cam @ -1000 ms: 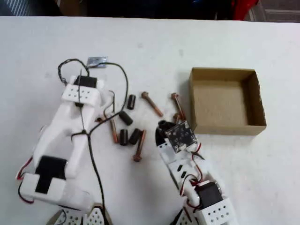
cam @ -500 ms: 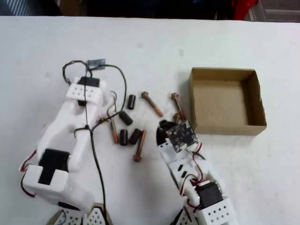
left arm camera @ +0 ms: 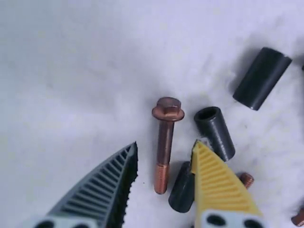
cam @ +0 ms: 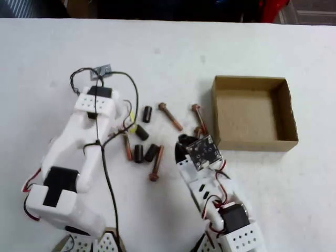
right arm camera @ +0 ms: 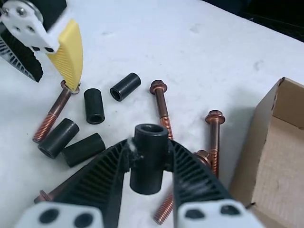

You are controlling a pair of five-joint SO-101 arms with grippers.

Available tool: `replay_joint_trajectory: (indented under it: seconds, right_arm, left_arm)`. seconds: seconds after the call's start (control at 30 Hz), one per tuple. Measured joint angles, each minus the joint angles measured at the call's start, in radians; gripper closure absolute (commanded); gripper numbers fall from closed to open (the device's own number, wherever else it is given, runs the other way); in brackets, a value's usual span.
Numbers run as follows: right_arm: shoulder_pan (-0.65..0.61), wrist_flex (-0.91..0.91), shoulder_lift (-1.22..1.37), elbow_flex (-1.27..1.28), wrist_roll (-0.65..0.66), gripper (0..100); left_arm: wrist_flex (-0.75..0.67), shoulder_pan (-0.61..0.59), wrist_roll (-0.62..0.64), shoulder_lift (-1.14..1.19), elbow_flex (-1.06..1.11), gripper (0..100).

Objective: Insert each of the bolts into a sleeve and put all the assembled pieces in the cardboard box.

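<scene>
Right wrist view: right tool [right arm camera: 148, 145] clamps a sleeve [right arm camera: 149, 168] (black, hollow).

Copper bolts [cam: 170, 116], black sleeves [cam: 147, 114], brown cardboard box [cam: 252, 144].

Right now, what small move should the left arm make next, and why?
Probably close the left gripper on the copper bolt. Its open fingers sit either side of that bolt, low over the table, while the right gripper holds a black sleeve to receive it.

A white table [cam: 168, 47] with dark room behind
</scene>
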Motion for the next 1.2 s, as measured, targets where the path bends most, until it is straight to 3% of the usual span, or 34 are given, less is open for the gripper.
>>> replay_joint_trajectory:
  seconds: [0.57, 0.77, 0.97, 1.2]
  right_arm:
    - [0.000, 0.000, 0.000, 0.000, 0.000, 98.1]
    - [0.000, 0.000, 0.000, 0.000, 0.000, 98.1]
    - [0.000, 0.000, 0.000, 0.000, 0.000, 98.1]
    - [0.000, 0.000, 0.000, 0.000, 0.000, 98.1]
  left_arm:
    - [-0.239, 0.000, 0.002, 0.000, 0.192, 79]
    - [-0.261, 0.000, 0.002, 0.000, 0.192, 80]
    - [-0.261, 0.000, 0.005, 0.000, 0.192, 99]
    - [-0.262, 0.000, 0.002, 0.000, 0.192, 89]
